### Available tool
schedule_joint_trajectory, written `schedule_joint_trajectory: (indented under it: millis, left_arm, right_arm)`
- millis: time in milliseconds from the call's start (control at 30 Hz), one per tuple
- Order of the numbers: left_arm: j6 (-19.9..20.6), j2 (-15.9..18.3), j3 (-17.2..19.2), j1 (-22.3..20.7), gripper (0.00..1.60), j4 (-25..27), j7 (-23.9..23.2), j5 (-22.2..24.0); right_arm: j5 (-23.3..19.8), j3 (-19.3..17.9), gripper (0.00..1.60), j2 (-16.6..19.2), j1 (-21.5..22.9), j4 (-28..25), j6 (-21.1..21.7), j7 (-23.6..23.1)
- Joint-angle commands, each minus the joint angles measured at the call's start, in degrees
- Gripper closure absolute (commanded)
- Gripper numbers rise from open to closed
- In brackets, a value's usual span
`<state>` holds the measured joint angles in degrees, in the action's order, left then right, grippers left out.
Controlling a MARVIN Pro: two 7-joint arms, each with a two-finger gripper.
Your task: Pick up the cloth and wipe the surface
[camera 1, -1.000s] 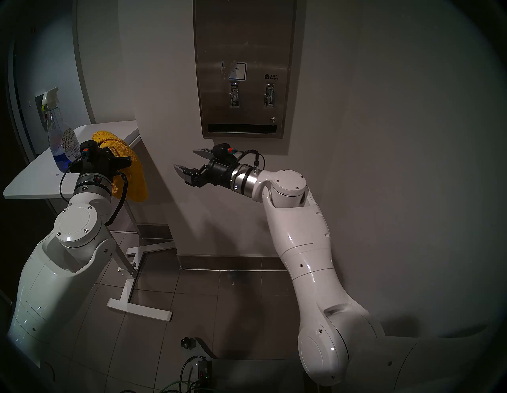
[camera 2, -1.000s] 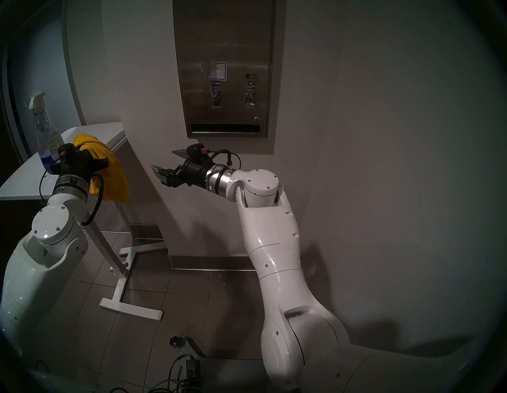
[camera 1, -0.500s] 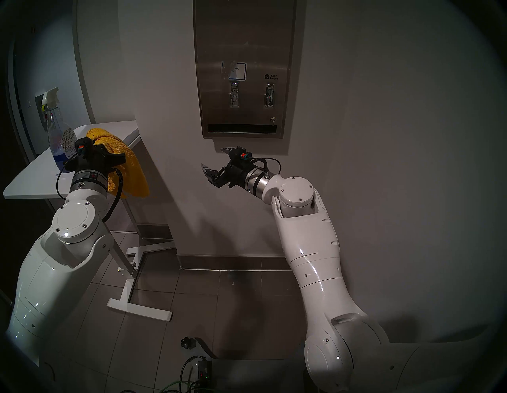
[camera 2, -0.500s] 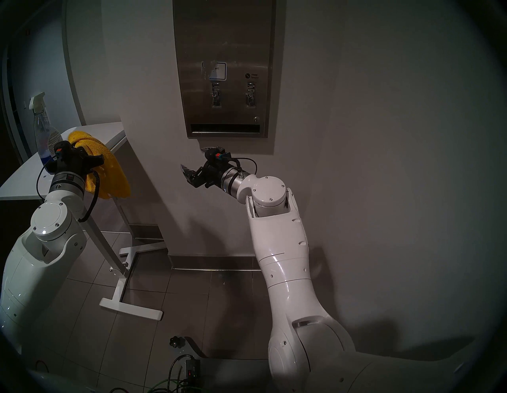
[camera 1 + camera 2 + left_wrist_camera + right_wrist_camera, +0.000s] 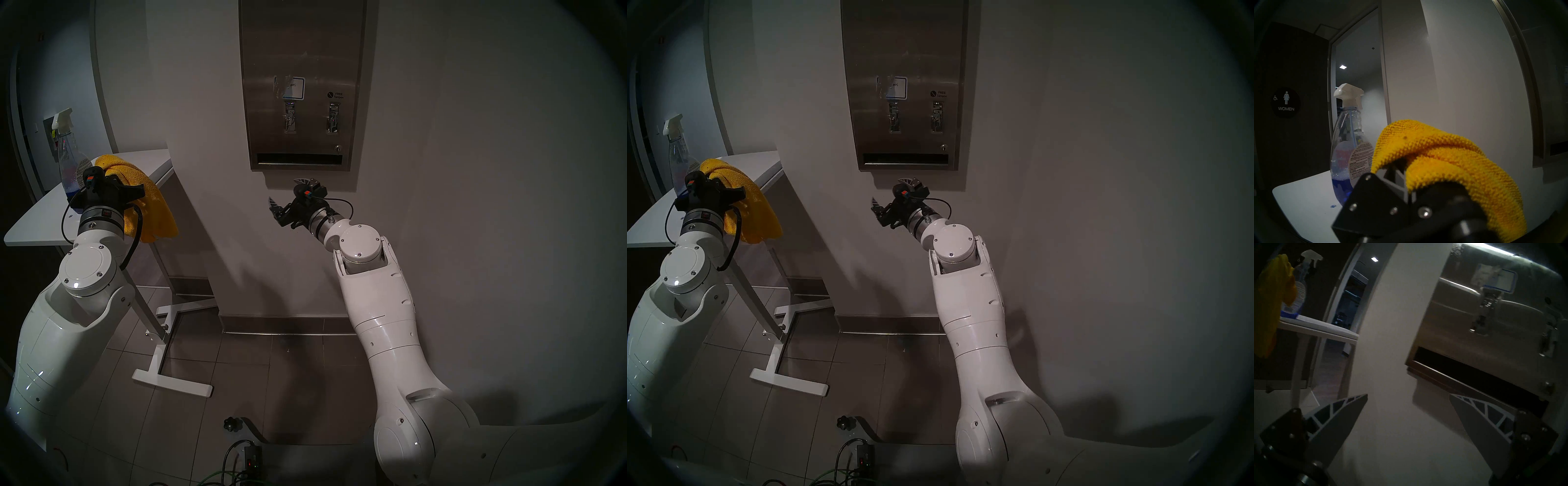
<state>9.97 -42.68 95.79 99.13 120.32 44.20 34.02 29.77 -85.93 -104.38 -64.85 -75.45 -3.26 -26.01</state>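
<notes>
Cloth (image 5: 154, 210) status: I see the mustard-yellow towel clamped in my left gripper (image 5: 1400, 176), fingers fully closed on it, with folds draped over the gripper body and hanging down past the near edge of the white table (image 5: 37, 220). Taking the table as the reference, the cloth is held above its near right corner and clear of the top. A spray bottle (image 5: 1349, 152) with blue liquid stands upright on the table, just left of the cloth in the left wrist view.

Right gripper (image 5: 1407, 412) status: I read both fingers spread wide, nothing between them. It sits well to the right of the table, beyond the protruding wall corner, pointing toward the wall.

Steel dispenser panel (image 5: 302, 51) status: mounted on the wall, right of the table and higher than its top. The right gripper is just below the panel's dark slot (image 5: 298, 159), apart from it. I cannot tell from these views whether the upper fingertip touches the wall.
</notes>
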Motion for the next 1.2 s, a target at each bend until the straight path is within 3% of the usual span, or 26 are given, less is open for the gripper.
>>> schedule_joint_trajectory:
  millis: [0,100,167,267,700,1167]
  left_arm:
    - [-0.58,0.95,2.12,-1.76,1.6,0.43,0.06,-0.27]
    - [-0.56,1.19,2.05,-2.59,1.6,-0.06,-0.07,-0.13]
    - [-0.57,1.34,2.01,-2.96,1.6,-0.3,-0.12,-0.15]
    - [-0.42,1.92,2.46,-5.14,1.6,-2.05,0.0,0.0]
    - [0.08,4.14,3.67,-10.83,1.6,-10.82,0.67,0.17]
    - [-0.54,6.09,1.18,-17.79,1.6,-17.16,0.03,-0.72]
  right_arm:
    - [2.16,-0.77,0.0,-0.46,1.46,-1.39,-1.6,6.58]
    - [2.98,-0.3,0.0,-0.4,1.57,-0.86,-1.91,10.18]
    - [3.34,-0.59,0.0,-0.61,1.56,-0.88,-1.98,9.71]
    - [4.3,0.27,0.0,-0.51,1.67,-0.08,-2.24,14.5]
    - [6.55,2.53,0.0,-0.65,1.68,1.75,-2.44,24.41]
    - [8.11,6.08,0.0,-0.51,1.89,4.36,-2.26,38.13]
